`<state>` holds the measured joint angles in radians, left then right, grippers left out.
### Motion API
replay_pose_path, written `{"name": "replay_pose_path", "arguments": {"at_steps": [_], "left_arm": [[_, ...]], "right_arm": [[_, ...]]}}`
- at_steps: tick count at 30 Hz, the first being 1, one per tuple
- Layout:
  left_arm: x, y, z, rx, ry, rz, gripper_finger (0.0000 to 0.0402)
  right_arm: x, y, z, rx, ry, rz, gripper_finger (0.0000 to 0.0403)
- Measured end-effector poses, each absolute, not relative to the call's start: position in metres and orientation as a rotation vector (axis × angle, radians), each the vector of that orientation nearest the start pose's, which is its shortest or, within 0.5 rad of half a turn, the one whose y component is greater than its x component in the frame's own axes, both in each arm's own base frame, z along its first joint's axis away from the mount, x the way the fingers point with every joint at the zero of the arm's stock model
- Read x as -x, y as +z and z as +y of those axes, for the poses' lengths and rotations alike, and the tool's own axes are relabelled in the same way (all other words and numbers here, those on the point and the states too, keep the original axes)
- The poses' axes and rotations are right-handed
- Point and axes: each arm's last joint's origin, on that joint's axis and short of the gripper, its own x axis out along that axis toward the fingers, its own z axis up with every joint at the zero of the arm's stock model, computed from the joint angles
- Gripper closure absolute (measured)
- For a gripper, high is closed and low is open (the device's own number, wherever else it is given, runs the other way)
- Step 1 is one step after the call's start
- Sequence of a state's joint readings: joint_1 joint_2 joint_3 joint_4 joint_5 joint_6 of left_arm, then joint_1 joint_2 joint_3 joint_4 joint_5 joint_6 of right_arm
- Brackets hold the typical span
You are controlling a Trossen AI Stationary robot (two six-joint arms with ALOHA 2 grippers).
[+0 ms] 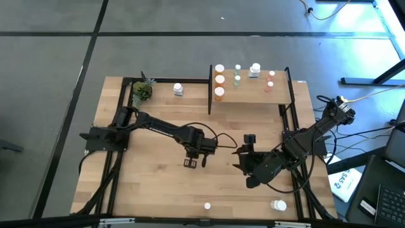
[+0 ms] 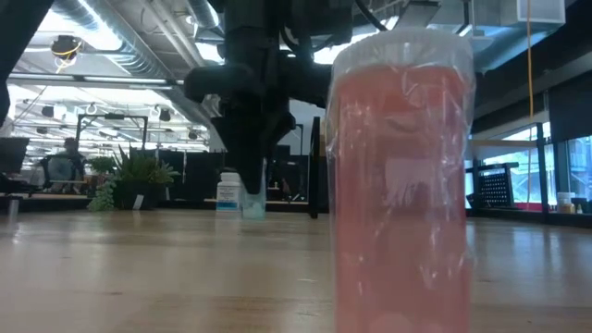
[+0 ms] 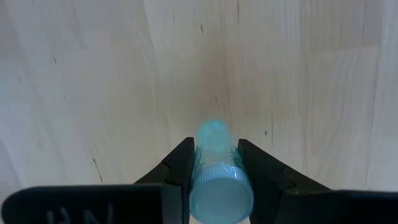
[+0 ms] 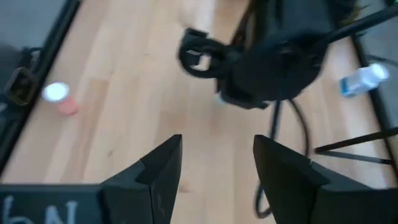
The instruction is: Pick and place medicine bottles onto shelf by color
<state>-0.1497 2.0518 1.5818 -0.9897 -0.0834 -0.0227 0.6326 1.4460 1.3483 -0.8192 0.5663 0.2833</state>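
Wooden tabletop [image 1: 152,183] bare beneath my left gripper [image 3: 214,163], fingers clamped on a pale green medicine bottle [image 3: 216,168] mid-table. Right gripper [image 4: 216,165] stands apart, empty. Risk: bottle slipping during carry to far shelf [image 1: 253,96].

Small green potted plant [image 1: 142,92] at the table's [image 1: 158,183] far-left corner
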Motion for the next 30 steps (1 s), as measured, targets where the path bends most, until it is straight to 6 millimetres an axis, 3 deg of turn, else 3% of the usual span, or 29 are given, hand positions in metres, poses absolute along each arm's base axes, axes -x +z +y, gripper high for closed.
{"name": "replay_pose_path", "arguments": {"at_steps": [8,30], "left_arm": [[-0.3963,0.1843,-0.0573,-0.149,-0.038,1.430,0.0312],[-0.3964,0.1843,-0.0586,-0.092,-0.064,1.433,0.0304]], "right_arm": [[-0.2444,0.3267,0.1638,0.202,0.062,0.799,0.0202],[-0.2444,0.3266,0.1639,0.203,0.064,0.800,0.0202]]}}
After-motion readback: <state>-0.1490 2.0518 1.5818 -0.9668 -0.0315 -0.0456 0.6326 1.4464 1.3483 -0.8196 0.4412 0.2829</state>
